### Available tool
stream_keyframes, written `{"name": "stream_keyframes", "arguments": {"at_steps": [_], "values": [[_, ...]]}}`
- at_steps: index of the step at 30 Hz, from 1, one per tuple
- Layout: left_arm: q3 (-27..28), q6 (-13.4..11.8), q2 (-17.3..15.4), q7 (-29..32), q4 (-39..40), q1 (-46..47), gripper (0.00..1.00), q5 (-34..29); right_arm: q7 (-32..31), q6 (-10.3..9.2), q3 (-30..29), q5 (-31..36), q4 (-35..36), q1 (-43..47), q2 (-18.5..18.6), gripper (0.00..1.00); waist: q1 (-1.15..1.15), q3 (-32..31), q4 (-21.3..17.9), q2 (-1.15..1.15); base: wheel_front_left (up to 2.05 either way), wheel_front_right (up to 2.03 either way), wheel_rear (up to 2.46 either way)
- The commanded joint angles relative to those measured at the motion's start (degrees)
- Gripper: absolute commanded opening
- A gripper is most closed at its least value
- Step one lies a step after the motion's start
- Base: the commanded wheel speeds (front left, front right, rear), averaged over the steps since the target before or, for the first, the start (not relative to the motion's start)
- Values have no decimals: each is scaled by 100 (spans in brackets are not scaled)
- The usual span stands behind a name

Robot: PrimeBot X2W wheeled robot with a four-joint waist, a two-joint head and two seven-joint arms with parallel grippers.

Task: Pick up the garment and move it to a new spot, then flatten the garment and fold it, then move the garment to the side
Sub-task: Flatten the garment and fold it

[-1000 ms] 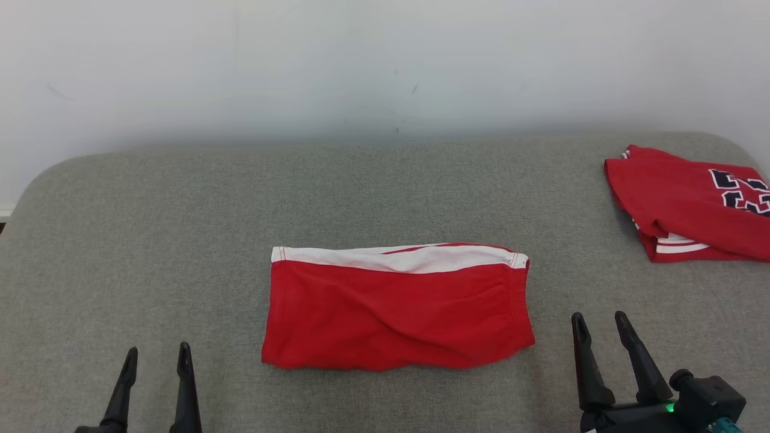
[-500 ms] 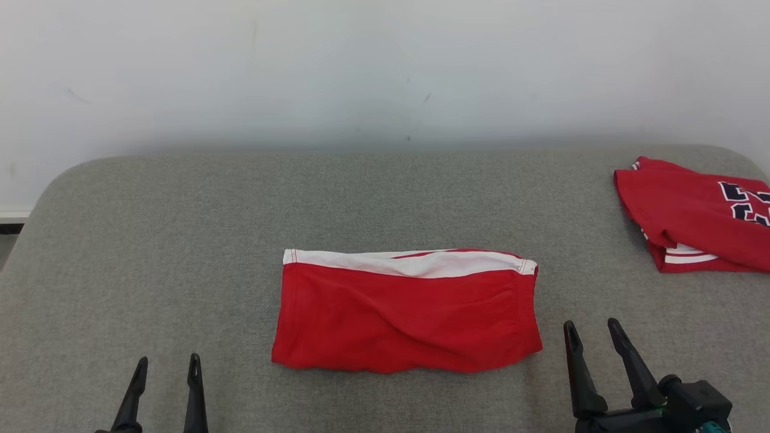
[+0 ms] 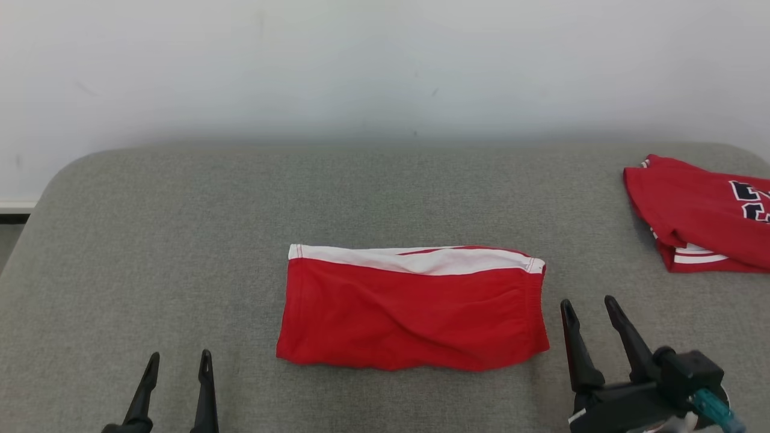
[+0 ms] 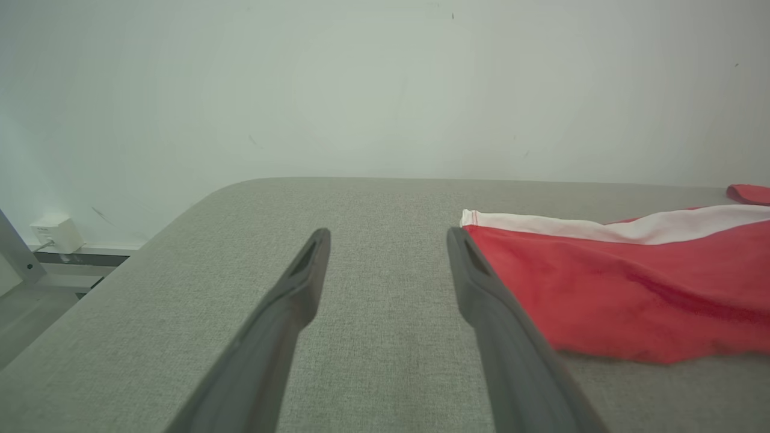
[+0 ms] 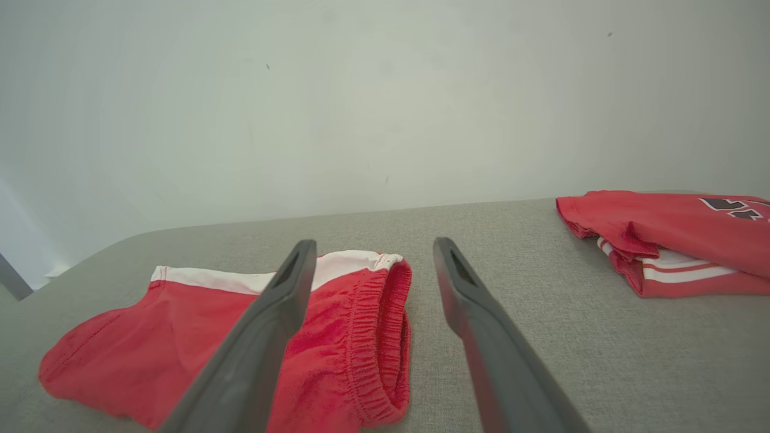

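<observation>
The garment (image 3: pixel 415 313) is a pair of red shorts with a white band along the far edge. It lies folded flat in the middle of the grey padded table (image 3: pixel 180 228). My left gripper (image 3: pixel 180 355) is open and empty near the front edge, left of the garment's left end. In the left wrist view the left gripper (image 4: pixel 388 234) points past the garment (image 4: pixel 631 288), which lies to its right. My right gripper (image 3: pixel 588 300) is open and empty just off the garment's right end. The right wrist view has the right gripper (image 5: pixel 375 243) facing the elastic waistband of the garment (image 5: pixel 132 343).
A second red garment (image 3: pixel 698 216) with dark lettering and white stripes lies folded at the table's far right, also seen in the right wrist view (image 5: pixel 662 228). A white wall (image 3: pixel 385 66) rises right behind the table. The table's left edge drops to the floor (image 4: pixel 36 307).
The head camera has shifted, so the whole picture has slid a little. My right gripper has come closer to the garment's right end. The garment lies as before.
</observation>
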State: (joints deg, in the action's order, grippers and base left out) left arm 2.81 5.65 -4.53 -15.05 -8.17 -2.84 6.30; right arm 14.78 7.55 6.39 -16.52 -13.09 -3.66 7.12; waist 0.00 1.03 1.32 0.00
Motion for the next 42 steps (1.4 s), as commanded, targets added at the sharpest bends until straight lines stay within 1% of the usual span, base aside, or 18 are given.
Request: {"name": "stream_keyframes", "arguments": {"at_steps": [1,6,12,16,17,23,27,29,30,31,37,42], "values": [[-28,24,30,-16,-16,124,100,-38,-45,-17,11,35,-151,-207,88,100,0,86,98,0,0,0,0],[-96,73,72,-16,-30,244,100,-23,-234,-17,130,87,-738,-756,183,100,0,278,266,0,0,0,0],[-206,81,113,-17,-92,374,100,-7,-302,-17,163,120,-1743,-1332,216,100,0,475,464,0,0,0,0],[-238,106,134,-16,-161,455,100,15,-259,-17,76,107,-2429,-1576,165,100,0,530,566,0,0,0,0],[-238,106,134,-16,-161,455,100,15,-259,-17,76,107,-2429,-1576,165,100,0,530,566,0,0,0,0],[-238,128,146,-16,-210,536,100,29,-212,-17,37,8,-3326,-1898,96,100,0,576,635,0,0,0,0],[-259,127,154,-17,-266,577,100,26,-264,-17,151,-75,-3810,-2136,48,100,0,580,683,0,0,0,0],[-271,129,156,-16,-289,607,100,31,-314,-17,227,-216,-3997,-2239,-1,100,0,574,715,0,0,0,0],[-271,132,156,-16,-303,615,100,37,-335,-17,285,-285,-4076,-2280,-10,54,0,569,726,0,0,0,0],[-262,135,158,-16,-320,620,100,45,-331,-17,343,-345,-4136,-2318,-5,0,0,562,734,0,0,0,0],[-199,153,163,-17,-384,530,100,33,-293,-17,604,-751,-4327,-2453,233,0,0,469,691,0,0,0,0],[-190,163,164,-17,-374,472,100,31,-343,-17,906,-1080,-4240,-2348,736,0,0,374,606,0,0,0,0]]}}
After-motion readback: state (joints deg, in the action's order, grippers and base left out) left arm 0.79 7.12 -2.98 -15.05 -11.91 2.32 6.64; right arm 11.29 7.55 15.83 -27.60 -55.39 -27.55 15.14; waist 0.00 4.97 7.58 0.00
